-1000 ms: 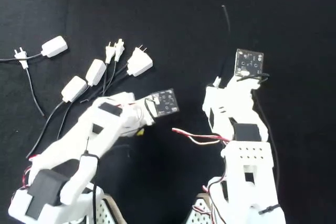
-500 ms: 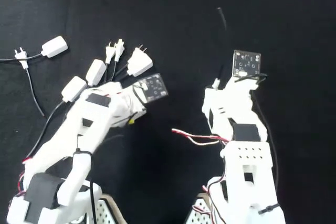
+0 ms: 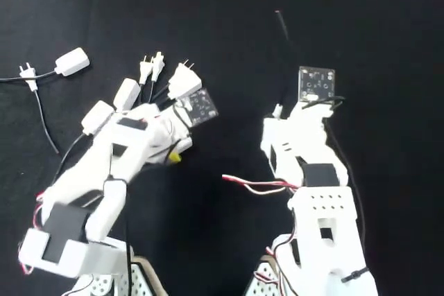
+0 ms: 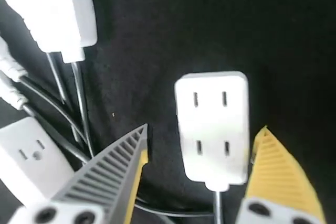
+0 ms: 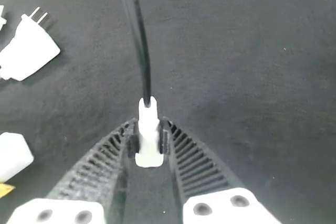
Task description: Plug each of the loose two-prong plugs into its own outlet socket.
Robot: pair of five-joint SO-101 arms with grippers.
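The black desk carries two white arms side by side. The left arm stretches toward the far right, into a group of white power parts and thin cords. The right arm points straight to the far side.

The left claw is open. Its grey finger and its yellow finger stand on the two sides of a white outlet socket. This socket lies flat on the desk with two pairs of slots facing up. Whether the fingers touch it cannot be told.

The right claw is closed on a small white plug, which sits between the two fingertips.

Left of the left arm lie two more socket blocks, close together. A third one lies well apart, farther left. A white two-prong adapter lies just at the far side of the left arm, and a pair of loose plugs is near it on the left. A black cord runs from the gripped plug toward the far edge of the desk.
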